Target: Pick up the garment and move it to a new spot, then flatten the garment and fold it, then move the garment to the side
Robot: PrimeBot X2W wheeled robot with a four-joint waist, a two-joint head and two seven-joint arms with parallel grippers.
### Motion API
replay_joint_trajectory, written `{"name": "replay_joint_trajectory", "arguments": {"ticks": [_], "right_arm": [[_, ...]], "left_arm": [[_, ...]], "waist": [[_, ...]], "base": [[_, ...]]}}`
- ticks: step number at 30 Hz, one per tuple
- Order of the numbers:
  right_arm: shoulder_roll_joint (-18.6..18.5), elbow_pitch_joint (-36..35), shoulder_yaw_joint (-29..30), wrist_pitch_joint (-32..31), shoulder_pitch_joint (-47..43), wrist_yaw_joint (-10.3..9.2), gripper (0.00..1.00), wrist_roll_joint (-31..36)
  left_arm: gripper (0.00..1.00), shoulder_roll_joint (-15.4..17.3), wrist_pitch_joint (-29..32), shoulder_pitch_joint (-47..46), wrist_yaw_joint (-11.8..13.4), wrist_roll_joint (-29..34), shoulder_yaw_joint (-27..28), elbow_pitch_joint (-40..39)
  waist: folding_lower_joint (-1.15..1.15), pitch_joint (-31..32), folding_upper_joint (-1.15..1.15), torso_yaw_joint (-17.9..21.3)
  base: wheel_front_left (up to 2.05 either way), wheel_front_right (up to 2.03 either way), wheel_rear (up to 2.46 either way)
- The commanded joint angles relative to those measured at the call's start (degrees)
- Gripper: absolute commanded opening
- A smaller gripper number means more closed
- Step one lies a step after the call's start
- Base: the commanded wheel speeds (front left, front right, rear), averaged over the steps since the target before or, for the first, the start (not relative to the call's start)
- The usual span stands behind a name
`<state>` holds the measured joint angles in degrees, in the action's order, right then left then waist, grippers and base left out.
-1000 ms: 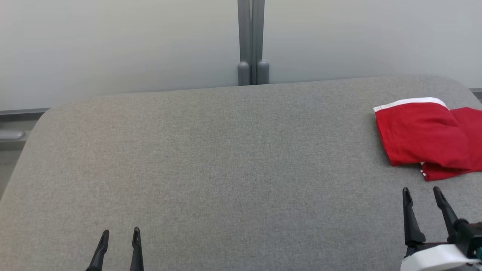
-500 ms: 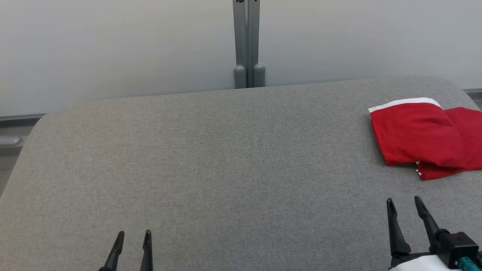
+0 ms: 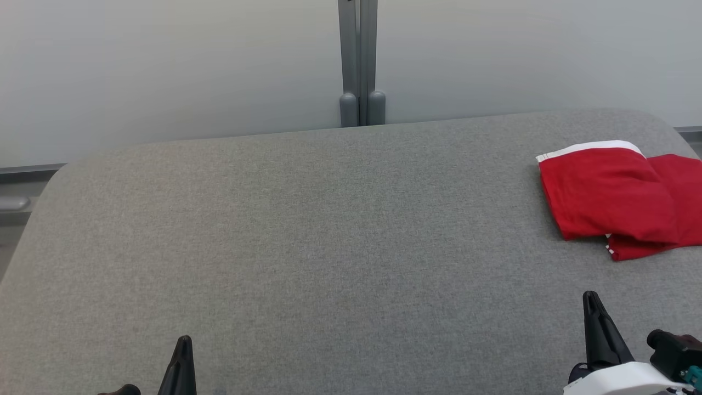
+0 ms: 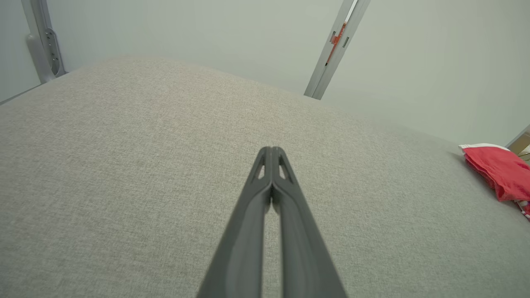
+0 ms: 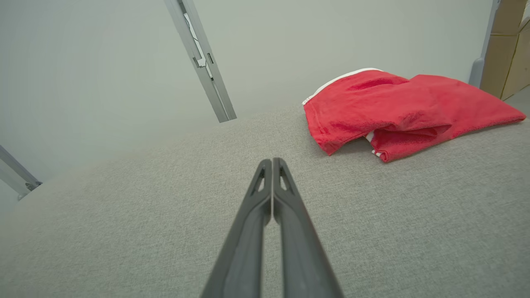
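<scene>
The garment (image 3: 614,200) is red with a white band, folded into a thick stack at the far right of the grey table (image 3: 329,247). It also lies ahead and to the right in the right wrist view (image 5: 397,111) and at the right edge of the left wrist view (image 4: 499,171). My right gripper (image 3: 591,299) is shut and empty near the table's front right, short of the garment. My left gripper (image 3: 184,343) is shut and empty at the front left. Both wrist views show the fingertips (image 4: 272,152) (image 5: 272,163) pressed together above bare fabric.
A pale wall with a grey vertical post (image 3: 359,60) stands behind the table. The table's rounded back corners fall away at left and right. A cardboard box (image 5: 507,45) stands beyond the garment in the right wrist view.
Both grippers have gone from open to shut, with nothing between the fingers. Both have drawn back a little toward the front edge. The garment has not moved.
</scene>
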<state>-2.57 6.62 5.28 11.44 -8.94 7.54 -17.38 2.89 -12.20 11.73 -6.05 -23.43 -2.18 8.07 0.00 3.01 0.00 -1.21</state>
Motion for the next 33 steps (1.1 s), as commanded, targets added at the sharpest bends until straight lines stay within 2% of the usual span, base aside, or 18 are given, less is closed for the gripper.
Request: {"name": "replay_joint_trajectory", "arguments": {"ticks": [1, 14, 33], "right_arm": [[-0.29, -0.48, 0.21, -0.52, 1.73, -0.01, 0.0, -2.74], [-0.32, 0.86, 0.37, -3.6, 4.22, -0.02, 0.0, -15.78], [-0.36, 2.59, 0.62, -7.51, 7.28, -0.04, 0.0, -31.73]], "left_arm": [[0.0, 0.57, 0.38, -1.97, -0.21, -2.76, 0.33, -0.43], [0.0, 0.99, 3.17, -5.04, -0.52, -15.28, 1.21, 0.95], [0.0, 1.31, 6.78, -8.62, -0.79, -30.32, 2.54, 2.12]], "waist": [[0.0, -0.04, 0.0, 0.01], [0.0, -0.4, 0.0, 0.15], [0.0, -0.94, 0.0, 0.35]], "base": [[0.0, 0.0, 0.0], [0.0, 0.0, 0.0], [0.0, 0.0, 0.0]]}}
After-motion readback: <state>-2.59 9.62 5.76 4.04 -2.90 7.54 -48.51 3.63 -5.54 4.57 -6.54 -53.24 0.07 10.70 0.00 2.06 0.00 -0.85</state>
